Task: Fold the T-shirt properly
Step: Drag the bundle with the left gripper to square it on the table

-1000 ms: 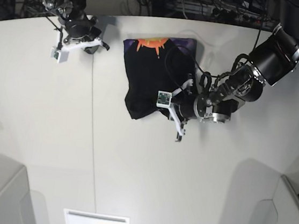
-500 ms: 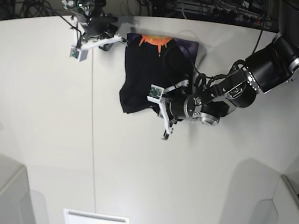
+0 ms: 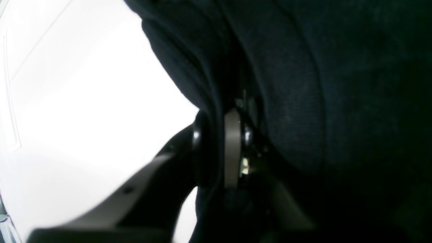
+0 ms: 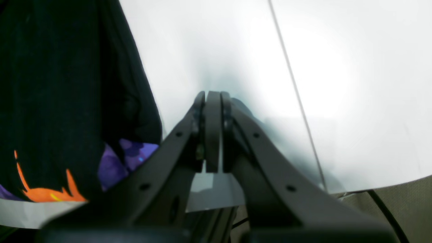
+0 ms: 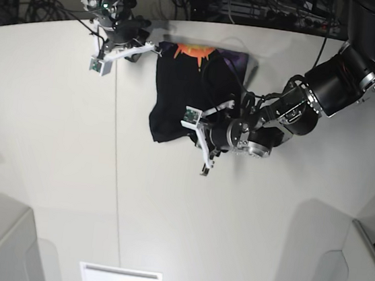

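Left gripper (image 3: 233,148) pinched on black T-shirt (image 5: 186,93) fold near worktop (image 5: 50,152) middle; right gripper (image 4: 212,135) closed, empty, beside shirt's far edge.

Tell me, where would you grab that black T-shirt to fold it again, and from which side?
I'd probably take the T-shirt by its loose near corner, coming in low from the bare table in front. There the cloth bunches into thick rounded layers that stick out past the fold, which should pinch easily. The far edge with the orange print lies flat, so it offers less to catch.
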### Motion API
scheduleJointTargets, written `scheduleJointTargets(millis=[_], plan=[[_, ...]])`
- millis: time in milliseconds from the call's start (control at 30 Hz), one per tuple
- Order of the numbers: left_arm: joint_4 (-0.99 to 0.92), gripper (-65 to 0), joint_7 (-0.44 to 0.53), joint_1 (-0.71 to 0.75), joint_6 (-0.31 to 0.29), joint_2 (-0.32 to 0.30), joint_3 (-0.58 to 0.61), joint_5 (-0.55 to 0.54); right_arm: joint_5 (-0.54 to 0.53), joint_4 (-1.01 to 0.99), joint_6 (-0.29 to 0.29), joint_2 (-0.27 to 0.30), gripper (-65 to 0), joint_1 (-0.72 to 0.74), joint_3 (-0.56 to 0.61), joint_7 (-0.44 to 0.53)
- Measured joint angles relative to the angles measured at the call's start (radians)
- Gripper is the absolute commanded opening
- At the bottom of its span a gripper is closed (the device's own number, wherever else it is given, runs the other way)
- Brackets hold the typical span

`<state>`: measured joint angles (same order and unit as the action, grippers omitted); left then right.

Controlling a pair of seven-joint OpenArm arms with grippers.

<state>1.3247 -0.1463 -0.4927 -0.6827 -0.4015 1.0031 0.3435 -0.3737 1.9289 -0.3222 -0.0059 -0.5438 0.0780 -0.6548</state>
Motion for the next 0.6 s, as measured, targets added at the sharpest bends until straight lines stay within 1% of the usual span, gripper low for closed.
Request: scheduleJointTargets(millis=[67,133,200,233,267,367,400,567,600], plan=[[0.0,-43.9,-0.001,0.0,0.004,0.003,-0.001,0.001,0.0,0.0,0.0,0.0,-65.0,0.0,0.0,0.0],[0.003,-38.0,-0.003,-0.006,0.005,0.004,-0.001,0.002,0.0,-0.003,0.0,0.0,-65.0,0.0,0.0,0.001],[0.018,-33.2,-0.019,-0.013,0.003,0.005,0.0,0.008,-0.001,-0.019,0.0,0.0,-65.0,0.0,0.001,0.002],[0.026,-31.9,-0.023,-0.015,0.001,0.005,0.0,0.008,0.0,-0.028,0.0,0.0,-65.0,0.0,0.001,0.0],[0.034,-30.9,-0.023,-0.017,-0.001,0.005,0.0,0.008,-0.001,-0.034,0.0,0.0,-65.0,0.0,0.001,0.001],[0.061,-30.9,-0.027,-0.026,-0.011,0.005,0.003,0.008,0.0,-0.035,0.0,0.0,-65.0,0.0,0.001,0.001],[0.067,-30.9,-0.027,-0.03,-0.025,0.005,0.004,0.008,0.0,-0.035,0.0,-0.002,-65.0,0.0,0.001,0.002],[0.119,-30.6,-0.029,-0.06,-0.025,0.002,0.004,0.006,0.0,-0.035,0.0,-0.003,-65.0,0.0,0.001,0.001],[0.126,-30.6,-0.03,-0.061,-0.028,0.004,-0.013,0.007,0.0,-0.035,0.0,-0.003,-65.0,0.0,0.001,0.001]])
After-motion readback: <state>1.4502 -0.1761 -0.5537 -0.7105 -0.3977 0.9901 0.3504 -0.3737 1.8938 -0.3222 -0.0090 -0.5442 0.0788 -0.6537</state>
